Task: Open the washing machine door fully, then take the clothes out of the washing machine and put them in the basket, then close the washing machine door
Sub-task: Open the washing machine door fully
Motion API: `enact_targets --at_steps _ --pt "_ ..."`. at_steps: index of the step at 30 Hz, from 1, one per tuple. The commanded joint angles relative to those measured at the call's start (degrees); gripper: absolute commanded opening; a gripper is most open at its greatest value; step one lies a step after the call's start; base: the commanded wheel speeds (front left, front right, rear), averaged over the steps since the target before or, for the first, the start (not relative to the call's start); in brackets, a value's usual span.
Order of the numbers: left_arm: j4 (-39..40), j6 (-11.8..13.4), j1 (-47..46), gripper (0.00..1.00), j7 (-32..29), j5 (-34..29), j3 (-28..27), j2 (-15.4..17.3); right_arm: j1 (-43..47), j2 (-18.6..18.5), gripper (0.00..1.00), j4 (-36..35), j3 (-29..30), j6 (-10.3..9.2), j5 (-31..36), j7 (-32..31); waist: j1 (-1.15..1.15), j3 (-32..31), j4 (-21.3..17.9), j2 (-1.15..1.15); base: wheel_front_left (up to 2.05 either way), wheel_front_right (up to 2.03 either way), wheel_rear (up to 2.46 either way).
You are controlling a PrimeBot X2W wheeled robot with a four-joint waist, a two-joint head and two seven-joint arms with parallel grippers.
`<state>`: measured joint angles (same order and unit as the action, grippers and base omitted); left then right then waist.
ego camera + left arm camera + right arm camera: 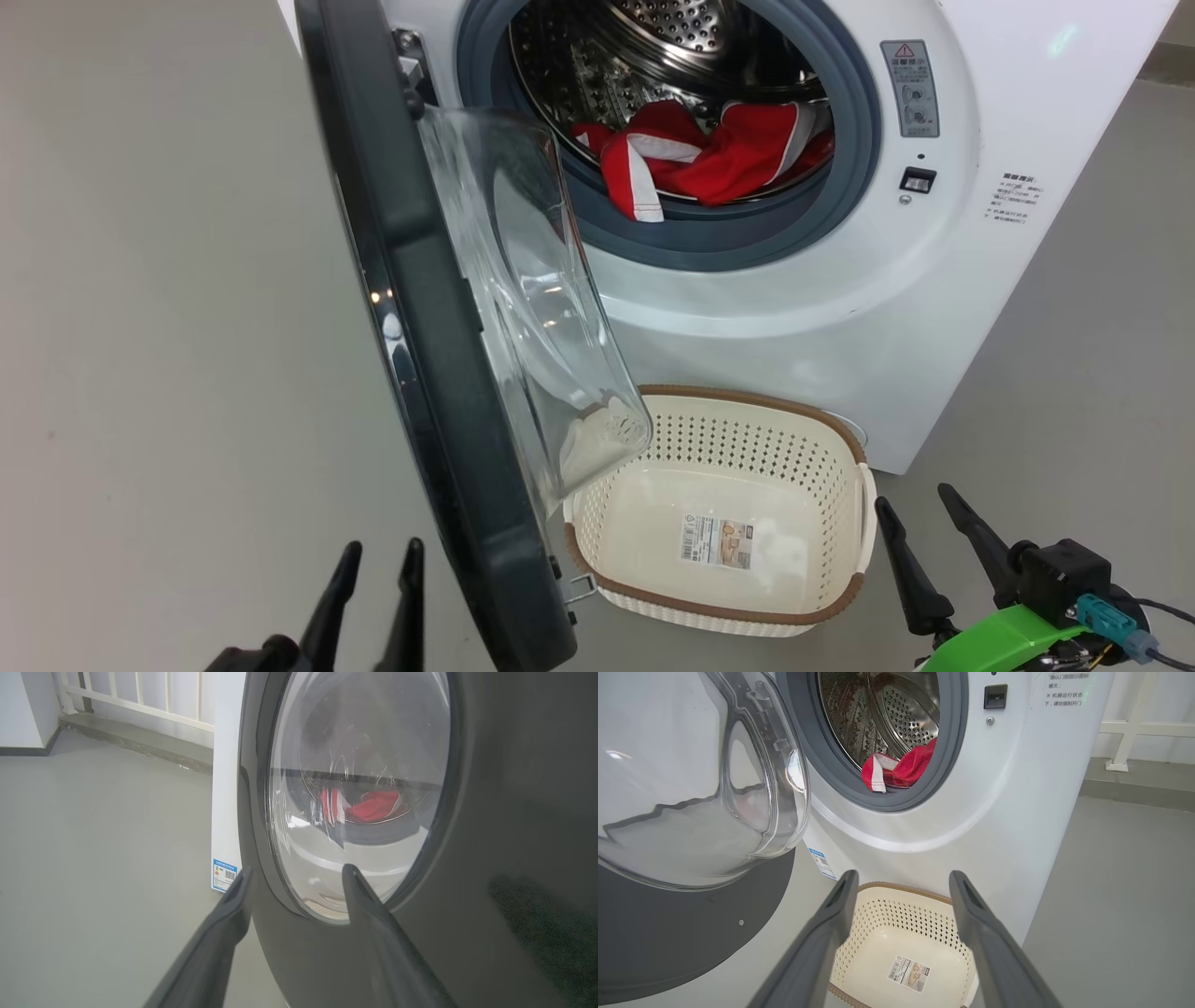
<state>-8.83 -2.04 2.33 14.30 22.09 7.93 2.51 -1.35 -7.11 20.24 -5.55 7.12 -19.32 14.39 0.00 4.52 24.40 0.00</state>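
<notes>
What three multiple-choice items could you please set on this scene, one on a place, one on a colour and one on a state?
1. Where does the basket stand?
A. On the floor before the washing machine.
B. On a shelf.
C. On top of the machine.

2. What colour are the clothes mainly?
A. Blue.
B. Green.
C. Red.

3. How is the washing machine door?
A. Shut.
B. Swung open.
C. Taken off.

Answers: 1 A, its base rests on the grey floor by the white front; 2 C, red fabric with white stripes lies in the drum; 3 B, it stands out from the front, leaving the opening bare.
</notes>
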Motion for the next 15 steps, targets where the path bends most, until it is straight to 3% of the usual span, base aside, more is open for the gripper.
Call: enact_targets --at_steps 1,2,8,15 --pt "1.8 0.1 -2.0 0.32 0.7 -0.3 -2.1 0.4 -0.6 -0.4 1.00 -1.6 -0.8 0.36 0.6 0.6 0.00 0.0 0.0 0.00 0.00 0.00 0.00" --pt "2.0 0.1 -2.0 0.00 0.7 -0.2 -2.2 0.4 -0.6 -0.4 1.00 -1.6 -0.8 0.36 0.6 0.6 0.00 -0.1 0.0 0.00 0.00 0.00 0.00" --pt "7.3 1.0 -2.8 0.00 0.7 0.8 -4.5 0.4 -0.5 -0.4 1.00 -1.5 -1.0 0.36 0.6 0.6 0.00 -0.4 0.0 0.00 0.00 0.00 0.00" --pt "21.0 2.3 -4.9 0.00 0.7 0.5 -6.6 0.4 -0.7 -0.5 1.00 -1.6 -1.2 0.36 0.9 0.6 0.00 -0.4 0.1 0.00 0.00 0.00 0.00"
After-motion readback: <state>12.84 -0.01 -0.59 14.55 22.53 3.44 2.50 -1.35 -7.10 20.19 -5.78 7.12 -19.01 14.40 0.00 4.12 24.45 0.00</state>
